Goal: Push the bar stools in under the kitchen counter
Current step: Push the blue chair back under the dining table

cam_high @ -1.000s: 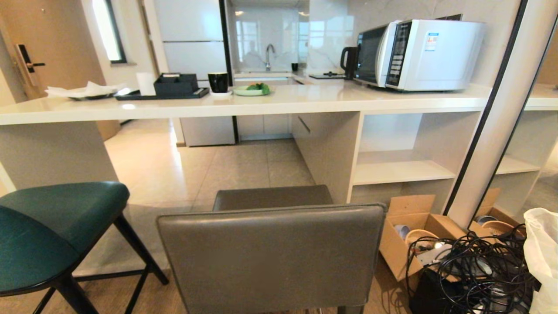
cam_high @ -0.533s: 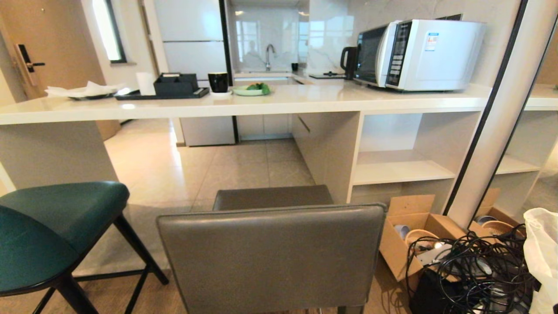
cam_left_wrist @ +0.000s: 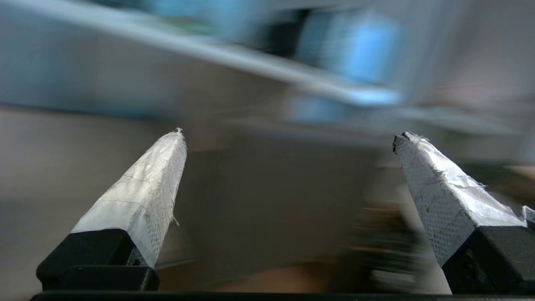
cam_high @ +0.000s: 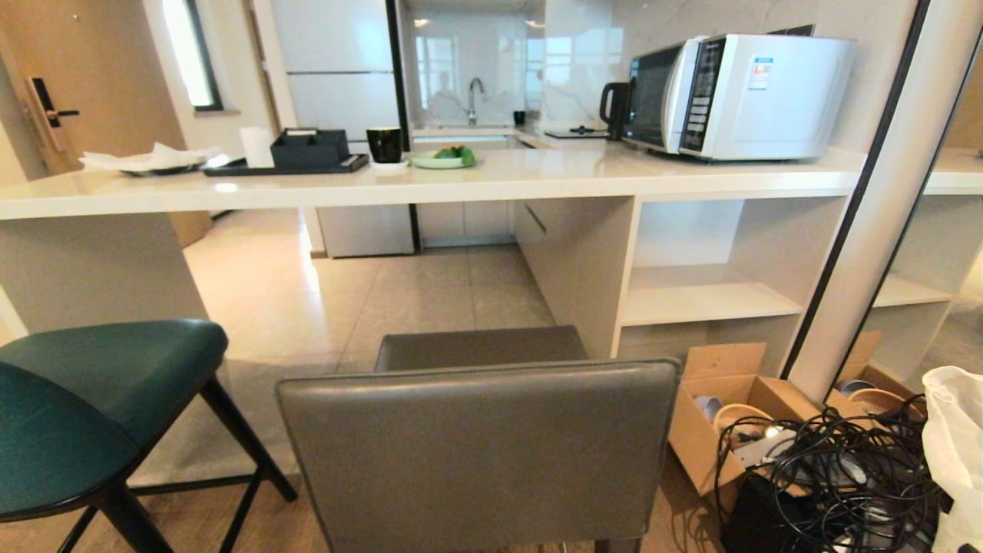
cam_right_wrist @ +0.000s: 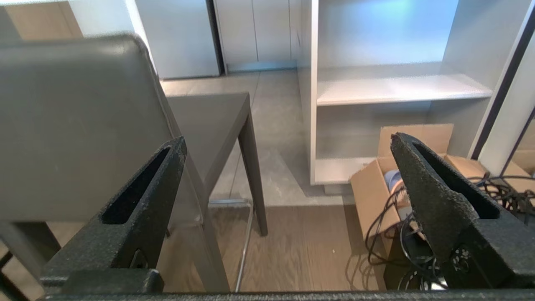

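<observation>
Clearly both stools sit pulled out from the worktop (cam_high: 476, 180): grey stool (cam_high: 476, 445) at six o'clock, teal stool (cam_high: 92, 399) at eight. Left gripper (cam_left_wrist: 288, 136) and right gripper (cam_right_wrist: 288, 144) stand spread, ready to push.

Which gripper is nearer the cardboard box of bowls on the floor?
Right. The right gripper hangs open with the cardboard box just ahead; the left gripper, also open, shows only blur, no box discernible.

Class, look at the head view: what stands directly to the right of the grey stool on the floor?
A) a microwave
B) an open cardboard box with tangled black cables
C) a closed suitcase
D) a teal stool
B: the open cardboard box and black cables sit right of the grey stool.
</observation>
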Motion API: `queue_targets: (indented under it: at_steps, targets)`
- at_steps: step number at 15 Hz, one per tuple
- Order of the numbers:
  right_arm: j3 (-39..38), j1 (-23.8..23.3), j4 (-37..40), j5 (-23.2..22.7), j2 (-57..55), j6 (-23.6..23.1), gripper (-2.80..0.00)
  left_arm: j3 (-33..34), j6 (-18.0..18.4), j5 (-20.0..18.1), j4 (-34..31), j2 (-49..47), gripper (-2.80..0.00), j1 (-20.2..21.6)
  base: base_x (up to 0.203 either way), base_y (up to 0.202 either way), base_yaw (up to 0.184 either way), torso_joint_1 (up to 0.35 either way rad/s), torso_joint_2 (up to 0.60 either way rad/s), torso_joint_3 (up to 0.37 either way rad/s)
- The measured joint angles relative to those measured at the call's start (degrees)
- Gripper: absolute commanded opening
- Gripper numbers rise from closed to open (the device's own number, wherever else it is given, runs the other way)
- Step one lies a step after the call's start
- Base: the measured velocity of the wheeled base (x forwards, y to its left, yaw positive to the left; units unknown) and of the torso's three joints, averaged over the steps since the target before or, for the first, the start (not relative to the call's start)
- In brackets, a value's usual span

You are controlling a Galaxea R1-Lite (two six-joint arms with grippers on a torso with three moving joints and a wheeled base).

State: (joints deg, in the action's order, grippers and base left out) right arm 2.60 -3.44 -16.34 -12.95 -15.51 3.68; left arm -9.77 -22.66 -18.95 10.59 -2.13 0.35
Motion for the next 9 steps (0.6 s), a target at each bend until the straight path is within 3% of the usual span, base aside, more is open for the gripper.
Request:
queue_targets:
  at_steps: [2,3,5,9]
  targets:
    - [-0.8,0.0,-0.2,0.2,0.0,-1.6,0.0,-0.2,12.8,12.9,-8.1,0.1,0.0,0.0,0.0,0.0,0.0,0.0,0.0,0.0]
    - [-1.3,0.0,-1.3,0.7,0.0,-2.5,0.0,0.0,17.4,18.7,-11.7,0.2,0.0,0.0,0.0,0.0,0.0,0.0,0.0,0.0]
    - [-2.2,0.0,-3.3,2.0,0.0,-4.2,0.0,2.8,22.6,27.0,-17.4,0.5,0.0,0.0,0.0,0.0,0.0,0.0,0.0,0.0]
    - [-2.6,0.0,-2.5,8.1,0.0,-6.6,0.0,4.4,23.0,28.5,-17.5,0.7,0.0,0.0,0.0,0.0,0.0,0.0,0.0,0.0]
